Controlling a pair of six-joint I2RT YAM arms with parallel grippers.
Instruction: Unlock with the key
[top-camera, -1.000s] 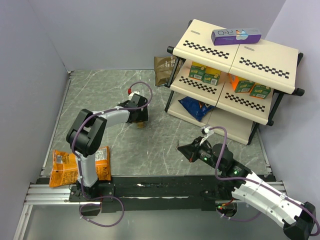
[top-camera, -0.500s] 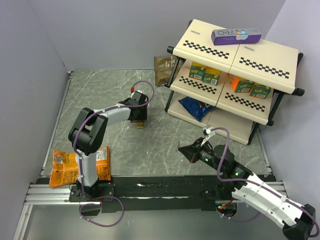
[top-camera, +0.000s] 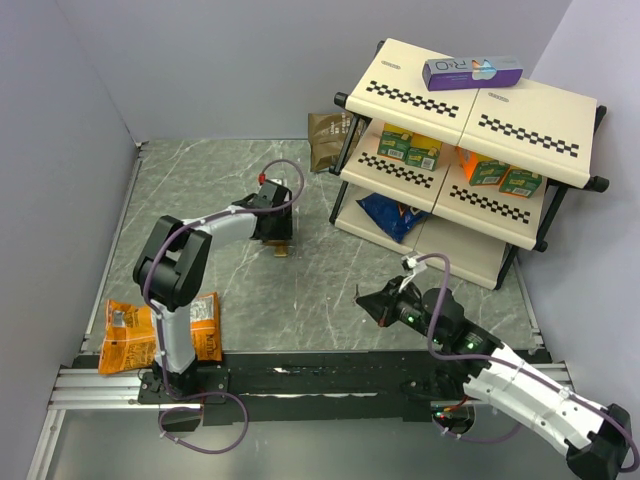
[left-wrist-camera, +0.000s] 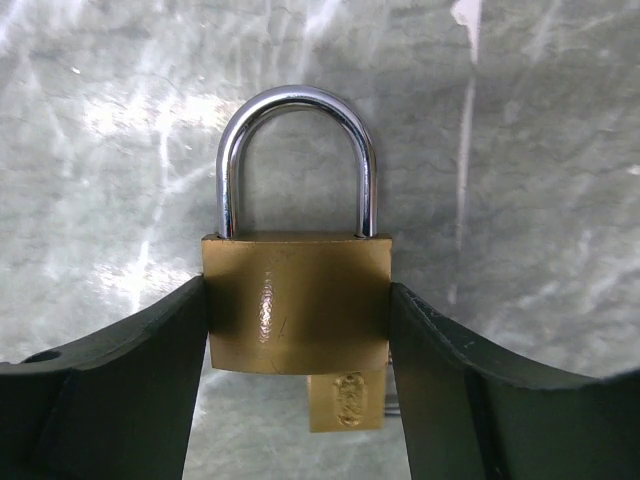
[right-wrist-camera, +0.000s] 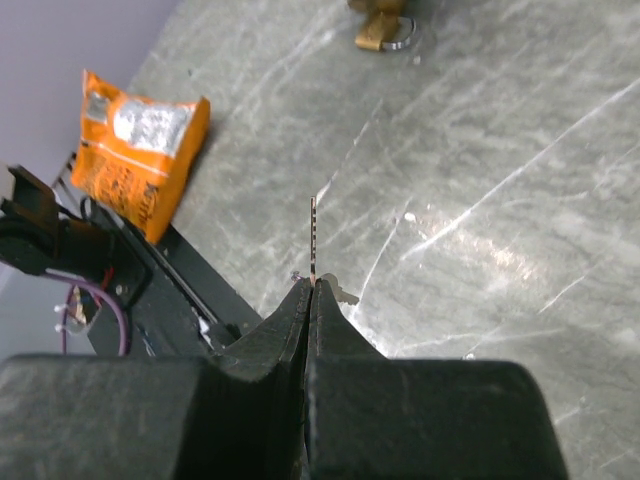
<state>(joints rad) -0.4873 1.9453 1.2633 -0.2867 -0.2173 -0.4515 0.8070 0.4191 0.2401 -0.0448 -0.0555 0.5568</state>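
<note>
A brass padlock (left-wrist-camera: 295, 300) with a closed silver shackle (left-wrist-camera: 296, 100) lies flat on the marble table (top-camera: 200, 200). My left gripper (left-wrist-camera: 298, 330) has both fingers pressed against the sides of its body. A smaller brass padlock (left-wrist-camera: 345, 400) pokes out beneath the padlock. In the top view the left gripper (top-camera: 275, 232) covers most of the padlock (top-camera: 281, 247). My right gripper (right-wrist-camera: 312, 285) is shut on the key (right-wrist-camera: 313, 235). Its thin blade sticks out edge-on from the fingertips. The right gripper (top-camera: 372, 300) hovers low, right of centre, well apart from the padlock.
An orange snack bag (top-camera: 150, 335) lies at the near left by the left arm's base. A three-tier checkered shelf (top-camera: 470, 110) with boxes and a blue bag stands at the back right. A brown pouch (top-camera: 325, 140) leans beside it. Grey walls close the left and back.
The left gripper's fingers have closed in from wide open onto the padlock's sides. The right arm with the key has barely moved.
</note>
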